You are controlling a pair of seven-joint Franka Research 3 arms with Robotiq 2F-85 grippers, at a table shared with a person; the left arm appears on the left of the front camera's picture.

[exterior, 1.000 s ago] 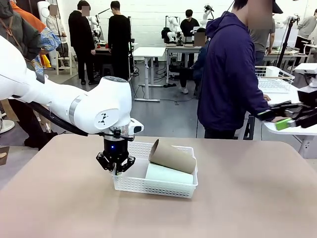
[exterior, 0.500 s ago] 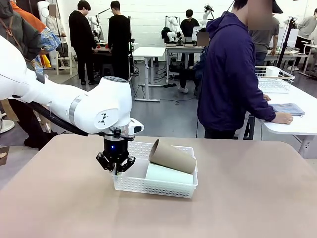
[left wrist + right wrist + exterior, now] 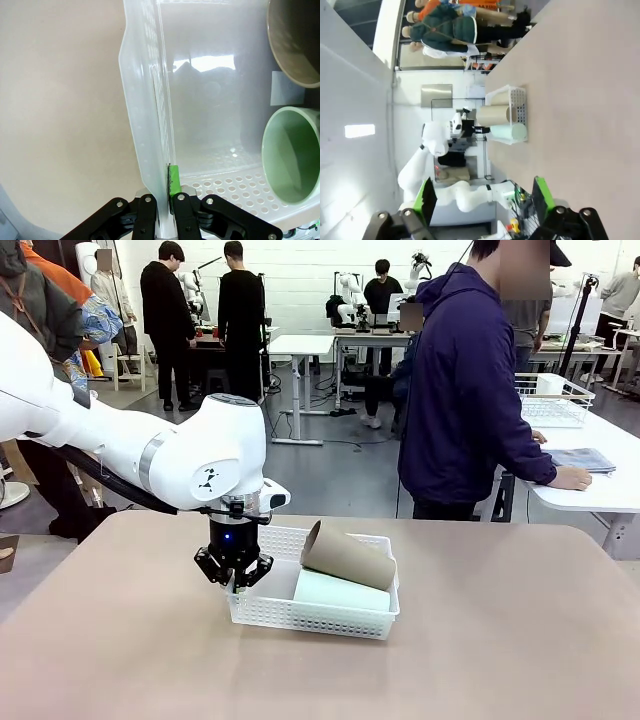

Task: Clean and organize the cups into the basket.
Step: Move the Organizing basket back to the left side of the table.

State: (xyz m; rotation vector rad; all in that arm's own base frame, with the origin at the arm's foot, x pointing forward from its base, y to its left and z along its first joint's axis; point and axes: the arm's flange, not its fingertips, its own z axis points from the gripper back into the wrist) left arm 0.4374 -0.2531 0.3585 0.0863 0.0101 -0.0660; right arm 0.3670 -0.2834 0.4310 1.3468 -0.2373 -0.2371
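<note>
Two cups (image 3: 345,575) lying in basket (image 3: 300,616) | left gripper (image 3: 162,200) pinching its left wall, likely to reposition | right gripper (image 3: 482,197) wide, empty

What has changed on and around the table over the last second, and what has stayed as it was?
The right arm's gripper, seen at the front view's right edge a second ago, has withdrawn from that spot; the right gripper stands open. Unchanged: the left gripper stays shut on the basket wall, and the brown cup and mint cup lie in the basket.
</note>
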